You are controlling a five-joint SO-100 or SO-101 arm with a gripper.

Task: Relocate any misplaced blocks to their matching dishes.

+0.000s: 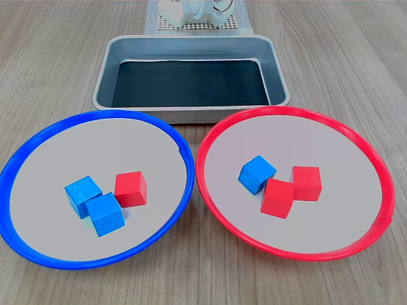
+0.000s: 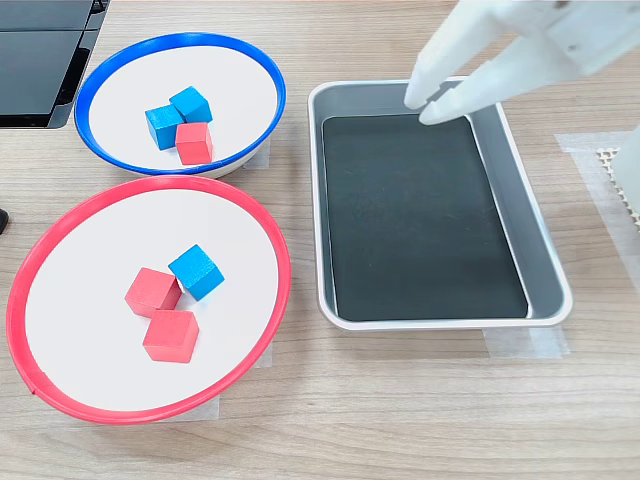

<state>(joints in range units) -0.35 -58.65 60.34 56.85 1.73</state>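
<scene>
In both exterior views the blue-rimmed dish (image 1: 38, 136) (image 2: 180, 40) holds two blue cubes and one misplaced red block (image 1: 131, 189) (image 2: 194, 143). The red-rimmed dish (image 1: 299, 113) (image 2: 283, 262) holds two red cubes and one misplaced blue block (image 1: 257, 173) (image 2: 195, 271), which touches a red cube. In the second exterior view my white gripper (image 2: 423, 108) hovers over the far corner of the metal tray, its fingertips together with nothing between them. It is well away from both dishes. Only white arm parts (image 1: 191, 9) show at the first exterior view's top edge.
A rectangular silver tray (image 1: 191, 40) (image 2: 548, 262) with a dark floor sits beyond the dishes, empty. A black flat object (image 2: 40, 60) lies at the second exterior view's top left. A white mesh mat (image 2: 622, 190) lies under the arm's base.
</scene>
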